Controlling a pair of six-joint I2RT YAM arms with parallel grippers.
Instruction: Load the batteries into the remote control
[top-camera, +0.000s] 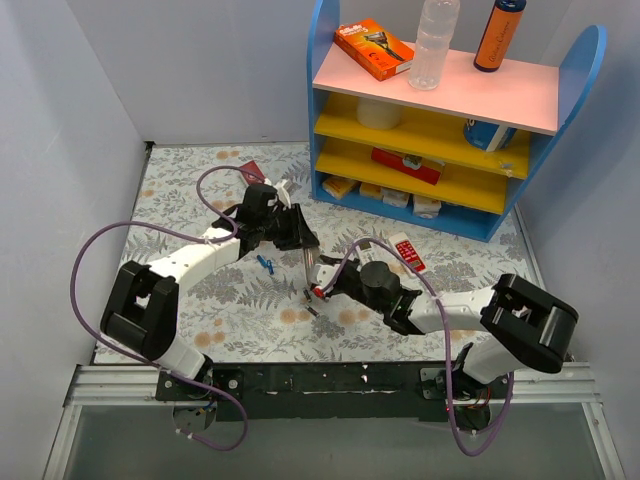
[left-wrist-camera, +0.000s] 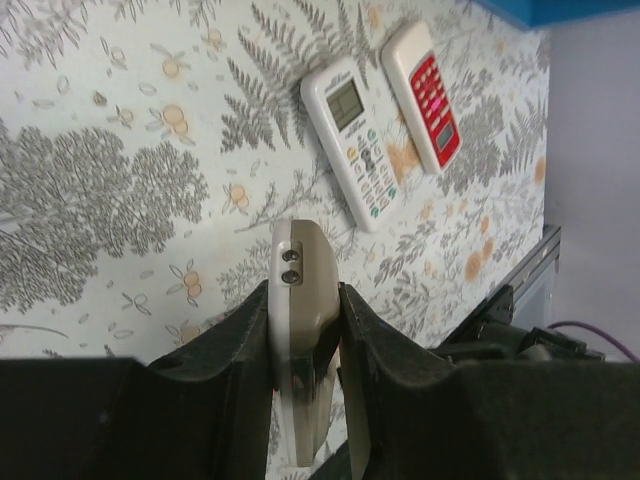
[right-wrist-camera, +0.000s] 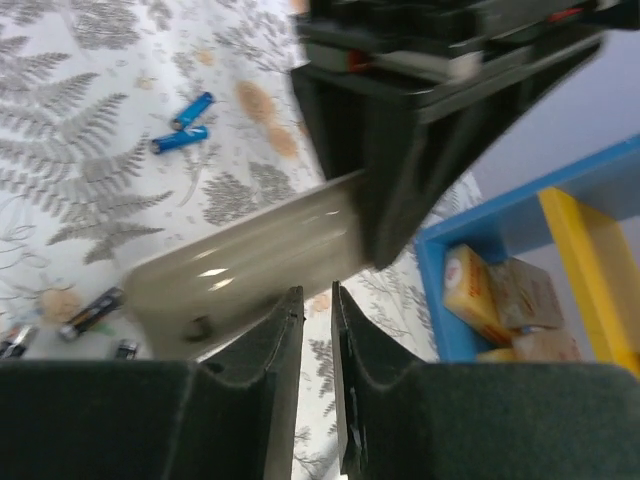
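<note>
While L gripper (left-wrist-camera: 303, 296) clamps remote (left-wrist-camera: 298, 255), you square R gripper (right-wrist-camera: 317, 296) to its contact end ahead; R jaws near-shut, load can't tell; batteries (right-wrist-camera: 90, 312) lie lower-left.

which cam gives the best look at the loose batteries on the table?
Right wrist: the batteries lie at lower left, dark with metal ends, slightly blurred. Top external shows them too, but smaller, near the right gripper. Left wrist shows none.
</note>
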